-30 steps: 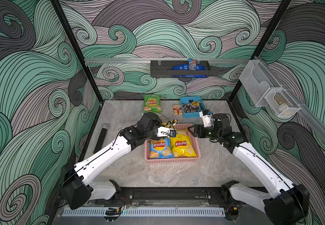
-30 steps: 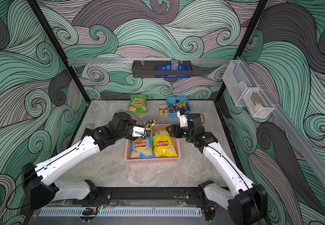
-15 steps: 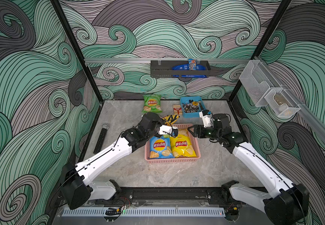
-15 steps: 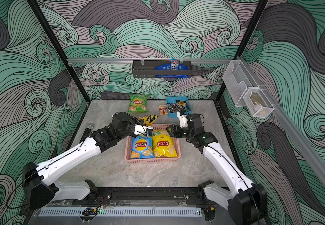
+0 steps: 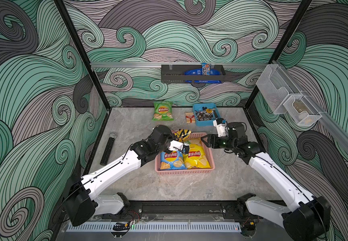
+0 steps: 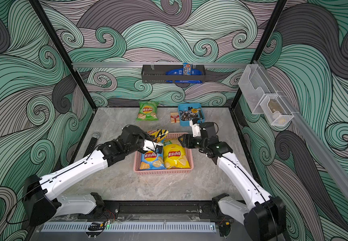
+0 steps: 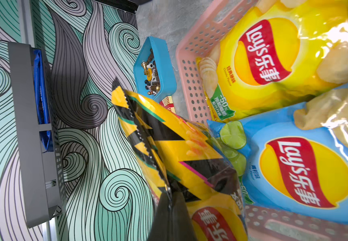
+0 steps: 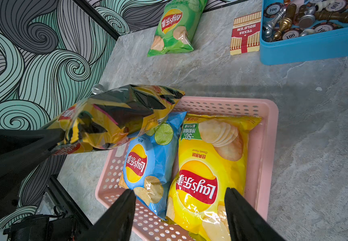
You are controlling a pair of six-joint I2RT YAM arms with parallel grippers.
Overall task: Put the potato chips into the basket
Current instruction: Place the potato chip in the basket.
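We see the left claw [image 8: 59, 136] clamping the black-and-yellow bag [image 5: 182, 133] over the far left corner of the basket [image 5: 184, 171]; the right claw [image 8: 180, 189] gapes wide, empty.

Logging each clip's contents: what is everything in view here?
Pink perforated plastic basket: one, pink, table centre.
Blue Lay's chip bag: one, blue, in the basket.
Yellow Lay's chip bag: one, yellow, beside it.
Black-and-yellow striped chip bag: one, held over the basket's far corner.
Green Lay's chip bag: one, green, table's back edge.
Blue plastic tub of game pieces: one, blue, table's back.
Red-and-cream card box: one, beside the tub.
Dark grey metal rack: one, back wall.
Black microphone: one, table's left side.
Clear wall bins: two, right-hand rail.
Left gripper: one, black, shut on the striped bag.
Right gripper: one, black, open near the basket.
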